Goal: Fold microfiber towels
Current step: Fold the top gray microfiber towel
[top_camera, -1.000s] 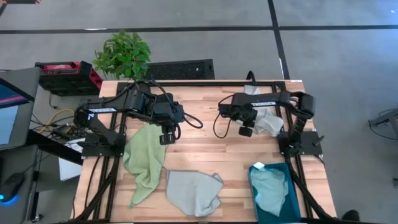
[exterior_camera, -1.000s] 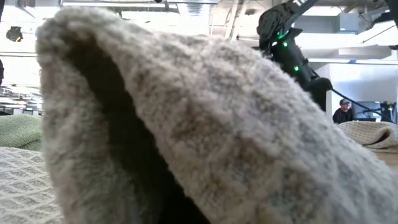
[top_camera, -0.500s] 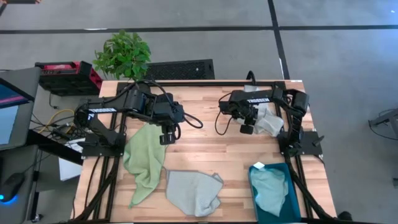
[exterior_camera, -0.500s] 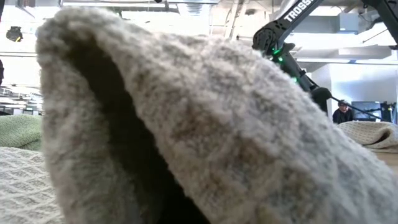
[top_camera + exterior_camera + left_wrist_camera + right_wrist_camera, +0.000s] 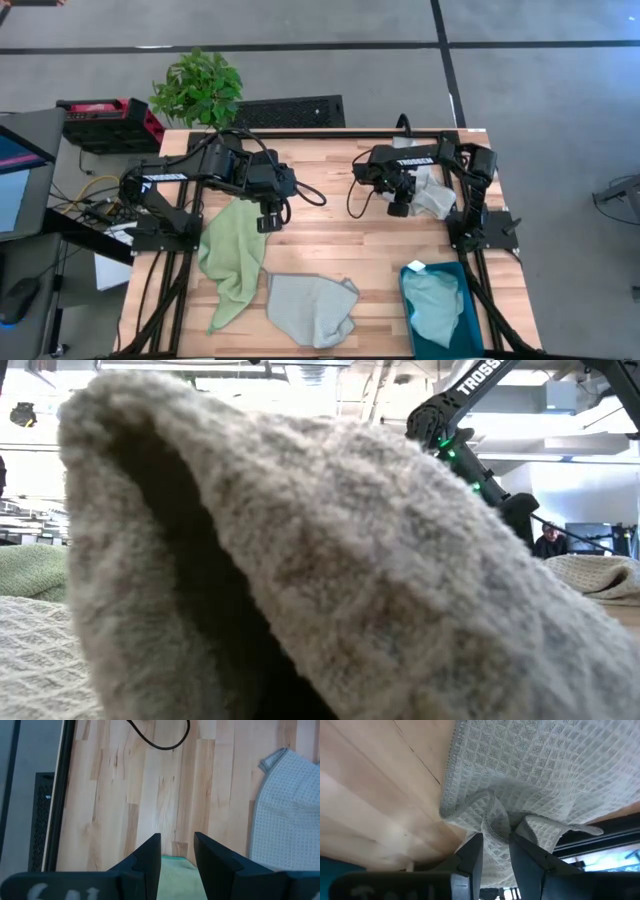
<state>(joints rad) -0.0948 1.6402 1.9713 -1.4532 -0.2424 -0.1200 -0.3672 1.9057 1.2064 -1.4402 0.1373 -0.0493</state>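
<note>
A pale grey towel (image 5: 432,195) lies bunched at the table's far right, and my right gripper (image 5: 398,208) is part open around a fold of it (image 5: 495,837). A light green towel (image 5: 232,255) lies spread at the left. My left gripper (image 5: 267,222) hangs open above its far right corner, with bare wood showing between its fingertips (image 5: 177,836). A grey-blue towel (image 5: 312,308) lies crumpled near the front edge and fills most of the low view (image 5: 350,580). A light blue towel (image 5: 432,305) lies in the teal bin (image 5: 408,300). My right gripper has a raised fold (image 5: 496,822) of the pale grey towel between its two fingers, close to the towel's hemmed edge (image 5: 451,770). The fingers slant down from the far side. Wrinkles run into the gap, and the rest of the towel lies on the table.
The teal bin stands at the front right corner. A potted plant (image 5: 198,88) and a red case (image 5: 108,120) sit beyond the far left edge. Bare wood (image 5: 340,245) lies between the towels at mid table. A person (image 5: 548,538) sits far behind in the room.
My right gripper has sunk a little toward the table and tipped, staying part open around a fold of the pale grey towel. It is still moving slowly.
</note>
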